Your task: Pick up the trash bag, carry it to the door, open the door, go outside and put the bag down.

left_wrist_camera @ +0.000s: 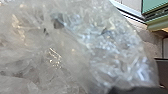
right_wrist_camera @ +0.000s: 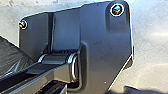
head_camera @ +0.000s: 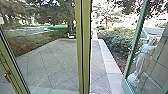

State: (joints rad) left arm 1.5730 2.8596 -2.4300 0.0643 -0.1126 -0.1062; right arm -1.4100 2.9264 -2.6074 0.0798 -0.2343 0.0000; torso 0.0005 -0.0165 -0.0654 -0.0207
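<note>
The trash bag (left_wrist_camera: 75,50) is see-through, shiny and all crinkly; it is close to the left wrist; I can't tell if either gripper is spread, pressed together or pinching it.

Before me: grey paving (head_camera: 53,66), diagonal joints, lower left to centre; pale stone border (head_camera: 109,62), right of centre; green shrubs (head_camera: 116,38), upper right; tree trunk (head_camera: 71,21), upper centre; white statue (head_camera: 142,58), right; bright daylight.
</note>
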